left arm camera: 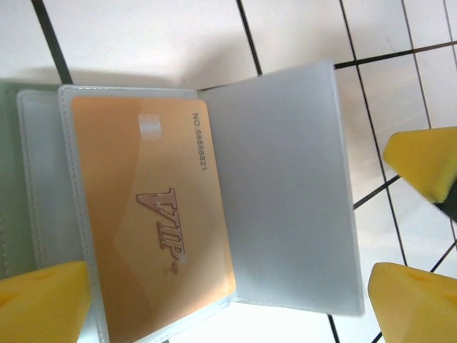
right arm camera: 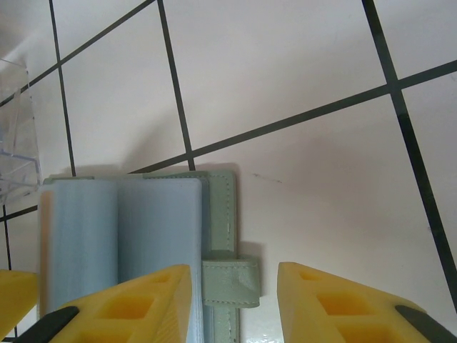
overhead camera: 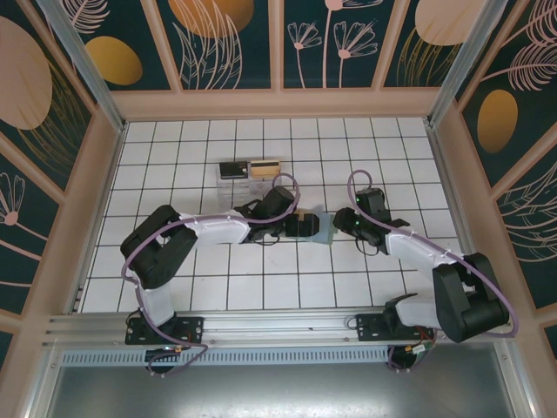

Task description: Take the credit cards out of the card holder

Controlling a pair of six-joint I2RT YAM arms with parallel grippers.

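The card holder [overhead camera: 320, 232] lies open on the white tiled surface [overhead camera: 174, 157] near the middle, between the two arms and close in front of a clear plastic box [overhead camera: 251, 179]. The left pincer [overhead camera: 302, 226] hangs over it from the left, and in the left wrist view its yellow fingers [left arm camera: 43, 304] are spread wide, one at each side of the holder's clear sleeves. A tan-gold credit card [left arm camera: 153, 214] marked "VIP" sits inside one sleeve, and the sleeve beside it is folded out flat to the right. The right pincer [overhead camera: 341, 220] comes in from the other side. In the right wrist view its fingers [right arm camera: 136, 311] are apart, one over the pale blue sleeves and the other over bare tile, with the holder's grey-green strap tab [right arm camera: 230, 282] between them.
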